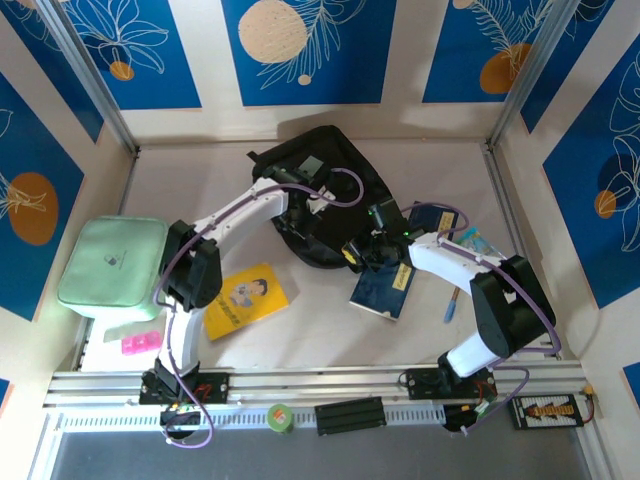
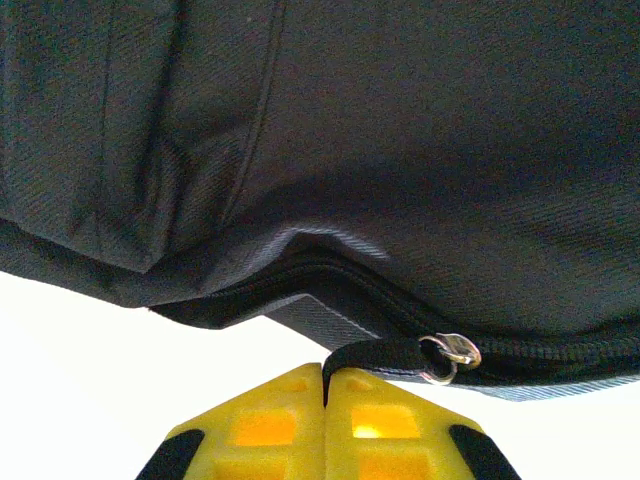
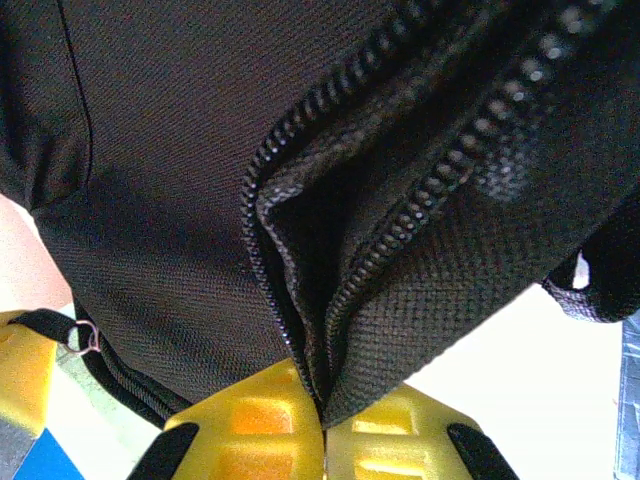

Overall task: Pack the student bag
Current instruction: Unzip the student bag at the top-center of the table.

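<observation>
From here I see the student bag (image 1: pixel 345 150) lying at the back middle of the surface (image 1: pixel 200 180), with both arms reaching in over its near edge. In the left wrist view, the left gripper (image 2: pixel 323 388) is pinched tight on the black zip pull (image 2: pixel 375 356), whose metal ring (image 2: pixel 452 352) sits just to the right of the fingers. In the right wrist view, the right gripper (image 3: pixel 322 415) is clamped on the bag's fabric edge right beside the zip teeth, and the opening (image 3: pixel 300 230) gapes above it. A green pouch (image 1: pixel 112 262) sits at the left side. A yellow booklet (image 1: pixel 246 298) lies near the left arm, and a blue book (image 1: pixel 385 288) lies just beside the bag's near edge.
</observation>
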Tool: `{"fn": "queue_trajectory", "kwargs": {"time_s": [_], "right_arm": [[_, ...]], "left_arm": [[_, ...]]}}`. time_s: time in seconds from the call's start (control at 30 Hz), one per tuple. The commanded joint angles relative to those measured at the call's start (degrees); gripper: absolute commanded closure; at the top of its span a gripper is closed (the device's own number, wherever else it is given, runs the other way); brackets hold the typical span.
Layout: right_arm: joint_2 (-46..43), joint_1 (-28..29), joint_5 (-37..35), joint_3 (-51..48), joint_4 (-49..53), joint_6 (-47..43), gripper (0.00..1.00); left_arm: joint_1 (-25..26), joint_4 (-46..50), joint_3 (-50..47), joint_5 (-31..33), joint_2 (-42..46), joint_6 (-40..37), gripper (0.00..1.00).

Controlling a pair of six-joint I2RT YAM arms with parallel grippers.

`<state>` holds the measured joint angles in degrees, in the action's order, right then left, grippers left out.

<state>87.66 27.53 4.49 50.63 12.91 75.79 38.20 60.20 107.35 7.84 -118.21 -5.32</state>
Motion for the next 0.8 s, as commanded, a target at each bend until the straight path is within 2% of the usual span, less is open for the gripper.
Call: {"fn": "queue_trajectory", "kwargs": {"time_s": [0.0, 0.27, 0.33, 0.53, 0.57, 0.63, 0.77], "right_arm": [[-0.54, 0.32, -1.13, -1.47, 2.51, -2.32, 0.95], [3.00, 2.08, 4.82, 1.45, -8.75, -5.05, 0.94], [5.63, 3.45, 5.21, 4.14, -10.32, -4.79, 0.93], [14.44, 6.16, 6.29, 12.16, -13.70, -3.18, 0.93], [15.62, 6.44, 6.82, 12.96, -14.71, -3.04, 0.93], [18.26, 7.45, 7.53, 16.00, -15.00, -3.27, 0.92], [24.20, 8.85, 7.37, 24.51, -11.42, -7.12, 0.88]], "left_arm": [[-2.50, 1.54, 2.14, 5.54, -0.77, 2.23, 1.00], [-6.47, 0.55, 1.99, 5.50, -0.88, 5.27, 1.00], [-8.27, 0.11, 2.03, 5.47, -0.55, 6.13, 0.95], [-14.43, -2.11, 0.33, 5.90, 1.04, 7.63, 0.92], [-15.03, -1.87, 0.36, 6.20, 1.02, 7.86, 0.87], [-15.86, -0.60, -0.08, 7.60, 2.13, 8.99, 0.65], [-16.07, -3.08, -6.48, 9.29, 10.07, 13.18, 0.32]]}}
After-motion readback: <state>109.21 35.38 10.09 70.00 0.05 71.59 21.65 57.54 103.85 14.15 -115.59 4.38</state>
